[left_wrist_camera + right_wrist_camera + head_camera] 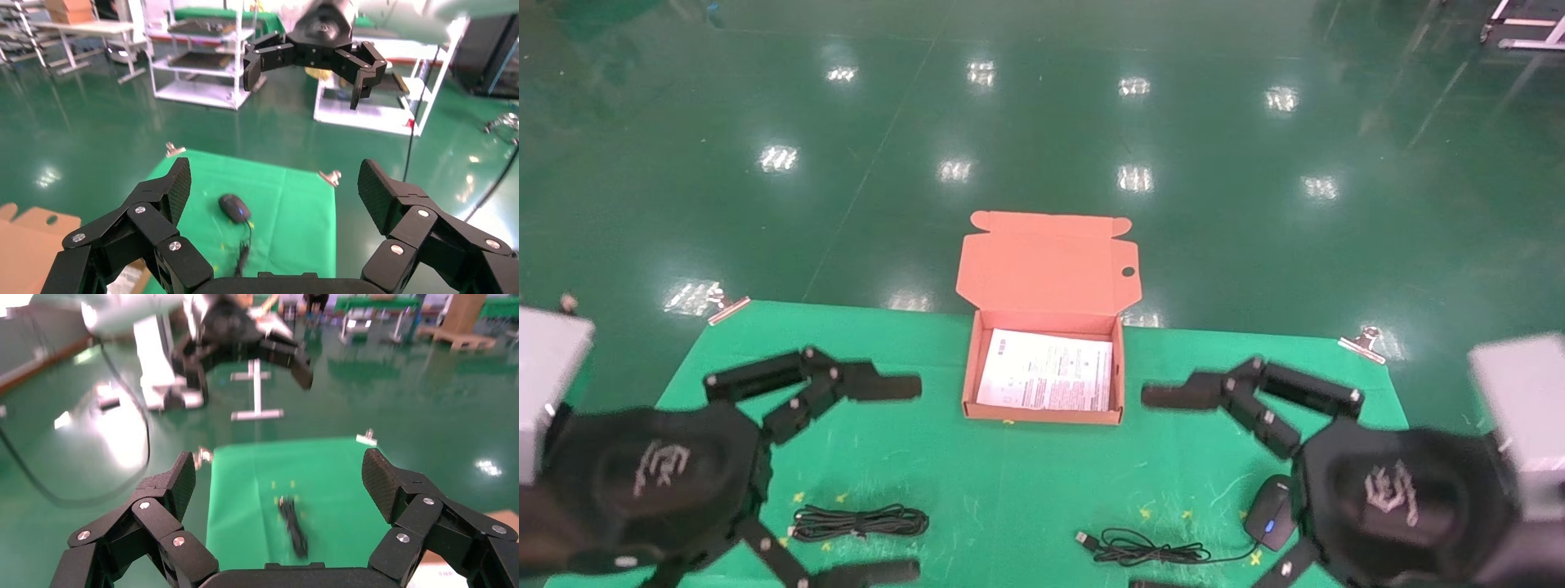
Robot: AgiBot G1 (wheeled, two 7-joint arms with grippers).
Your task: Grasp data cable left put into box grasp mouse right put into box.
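The data cable (858, 521), a narrow black bundle, lies on the green cloth at the front left; it also shows in the right wrist view (294, 527). The black mouse (1271, 510) with a blue mark lies at the front right, its cord and USB plug (1083, 539) trailing left; it also shows in the left wrist view (234, 208). The salmon box (1042, 415) stands open at the table's far middle with a white sheet inside. My left gripper (919, 478) is open and empty above the cable. My right gripper (1140, 490) is open and empty high above the table on the mouse's side.
The box's tall lid (1050, 261) with a round hole stands up behind it. Metal clips (727, 306) (1361, 341) hold the cloth's far corners. Glossy green floor lies beyond the table. Shelves and racks stand far off in the wrist views.
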